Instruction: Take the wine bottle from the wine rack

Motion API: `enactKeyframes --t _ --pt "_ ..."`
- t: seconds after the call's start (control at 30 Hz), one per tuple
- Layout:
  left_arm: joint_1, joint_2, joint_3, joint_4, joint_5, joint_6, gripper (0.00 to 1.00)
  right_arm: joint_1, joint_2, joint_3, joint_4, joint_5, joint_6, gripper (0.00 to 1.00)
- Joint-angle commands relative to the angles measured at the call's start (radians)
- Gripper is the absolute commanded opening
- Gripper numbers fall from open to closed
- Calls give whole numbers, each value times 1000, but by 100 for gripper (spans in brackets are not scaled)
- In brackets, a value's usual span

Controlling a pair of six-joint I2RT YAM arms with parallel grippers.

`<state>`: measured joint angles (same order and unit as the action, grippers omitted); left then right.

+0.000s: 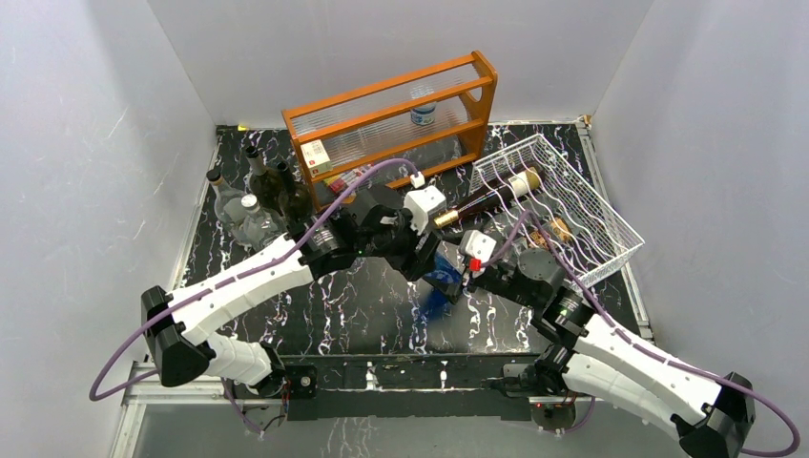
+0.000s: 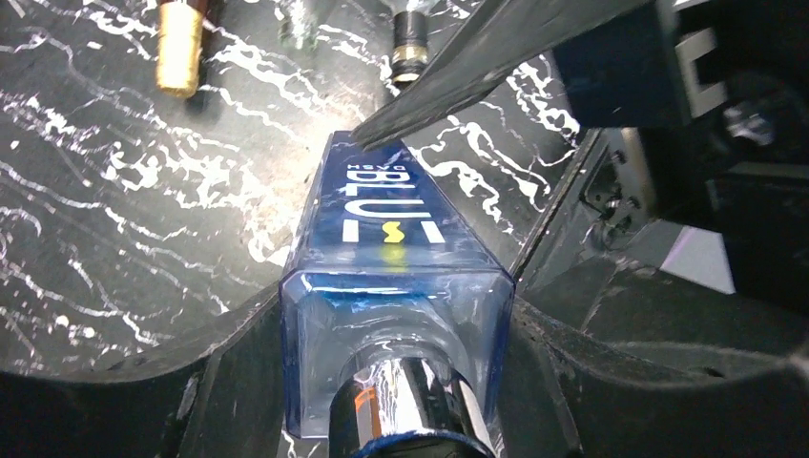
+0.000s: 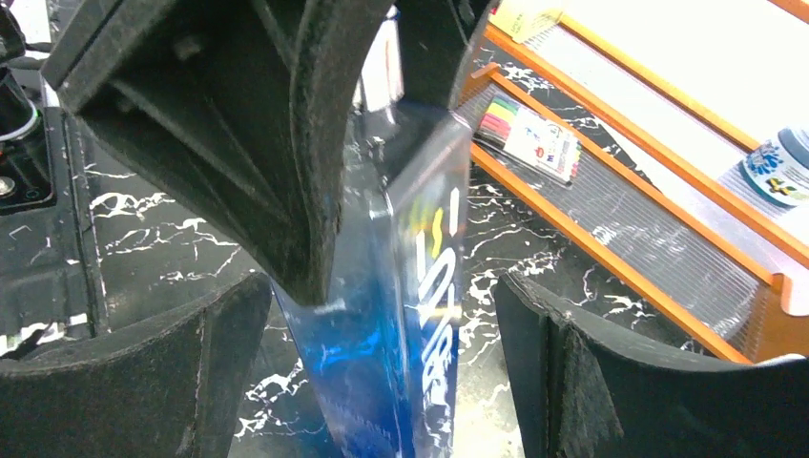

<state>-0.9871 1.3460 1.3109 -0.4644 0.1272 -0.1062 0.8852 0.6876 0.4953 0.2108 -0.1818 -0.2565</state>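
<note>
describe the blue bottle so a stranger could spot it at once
On the black marbled table, look near the white wire rack, where the two robot arms meet. There is a translucent blue bottle with flat sides and a silver neck, the only blue one among dark and clear bottles.

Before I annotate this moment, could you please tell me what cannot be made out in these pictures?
Top view: the neck of the blue bottle, hidden under the left tool.
Top view: the near end of the wine rack, covered by the right arm.
Left wrist view: the bottle's top end, cut off by the bottom edge.
Right wrist view: the bottle's lettering, blurred.
</note>
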Motion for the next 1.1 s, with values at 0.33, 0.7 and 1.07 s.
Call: enactKeyframes --t 0.33,0.7,1.07 --pt "8 -40 212 -249 -254 -103 0 -2 -108 101 -124 131 -24 98" --pt "74 -84 261 -501 -509 -221 0 -2 -124 107 -142 250 34 98" --pt "524 -165 243 -586 -517 -120 0 -2 -90 101 -130 265 22 98"
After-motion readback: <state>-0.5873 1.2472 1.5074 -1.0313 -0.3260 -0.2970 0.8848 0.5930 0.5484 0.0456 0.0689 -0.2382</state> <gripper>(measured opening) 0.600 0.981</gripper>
